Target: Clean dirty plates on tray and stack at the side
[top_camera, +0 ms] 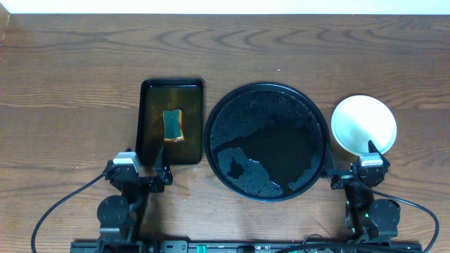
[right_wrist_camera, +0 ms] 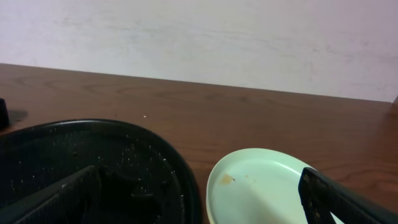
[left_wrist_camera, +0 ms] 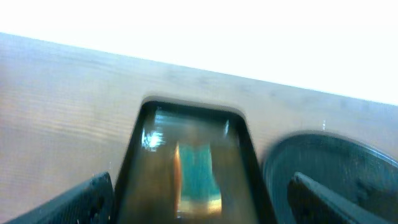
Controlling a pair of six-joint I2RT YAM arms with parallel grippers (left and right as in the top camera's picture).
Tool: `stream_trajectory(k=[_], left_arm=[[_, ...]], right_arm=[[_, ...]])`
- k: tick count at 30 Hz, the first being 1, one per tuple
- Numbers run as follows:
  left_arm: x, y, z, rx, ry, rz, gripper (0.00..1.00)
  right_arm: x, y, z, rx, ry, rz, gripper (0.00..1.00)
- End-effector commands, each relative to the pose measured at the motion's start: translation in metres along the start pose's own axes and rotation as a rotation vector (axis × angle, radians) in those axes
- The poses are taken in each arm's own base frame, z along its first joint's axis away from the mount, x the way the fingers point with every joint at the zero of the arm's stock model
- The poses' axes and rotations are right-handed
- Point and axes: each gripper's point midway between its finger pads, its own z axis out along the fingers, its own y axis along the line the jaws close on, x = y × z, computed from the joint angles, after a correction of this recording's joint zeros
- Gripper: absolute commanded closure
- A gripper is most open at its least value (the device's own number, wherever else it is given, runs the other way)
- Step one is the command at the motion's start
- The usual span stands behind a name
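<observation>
Plates (right_wrist_camera: 267, 186) lie on the bare tabletop (top_camera: 415, 63) just right of the round tray (top_camera: 281, 151). How many are stacked cannot be told. Nearest the robot, the right gripper (right_wrist_camera: 204, 198) sits at the stack's near rim, jaws spread wide and empty. The left gripper (left_wrist_camera: 200, 199), likewise released and empty, sits at the near end of the rectangular tray (top_camera: 151, 140), which holds the sponge (top_camera: 173, 125).

Hazards:
- A forward move of the right gripper with the jaws misaligned would likely push the stack away across the wood rather than grasp it.
- The top plate shows a brown speck near its left rim, so the cleaning may be judged incomplete.
- Further out, the round tray looks speckled and perhaps wet, so a plate set back there could be soiled again.
</observation>
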Motion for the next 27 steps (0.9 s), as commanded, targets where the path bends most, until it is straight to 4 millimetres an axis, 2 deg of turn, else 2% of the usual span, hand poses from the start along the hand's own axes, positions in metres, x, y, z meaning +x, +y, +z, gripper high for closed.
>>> stream_trajectory(k=[1,3,5,9,10,27], left_arm=[[-0.011,0.0,0.006,0.008,-0.107,0.118,0.1],[-0.016,0.0,0.007,0.01,-0.154,0.157,0.1],[-0.011,0.001,0.01,0.009,-0.157,0.181,0.1],[0.021,0.008,0.013,-0.007,-0.025,0.171,0.1],[0.023,0.008,0.013,-0.008,-0.017,0.17,0.1],[0.023,0.008,0.013,-0.008,-0.017,0.17,0.1]], right_arm=[[0.0,-0.002,0.0,0.006,0.0,-0.011,0.01],[0.0,-0.002,0.0,0.006,0.0,-0.011,0.01],[0.0,-0.002,0.0,0.006,0.0,-0.011,0.01],[0.0,-0.002,0.0,0.006,0.0,-0.011,0.01],[0.0,-0.002,0.0,0.006,0.0,-0.011,0.01],[0.0,-0.002,0.0,0.006,0.0,-0.011,0.01]])
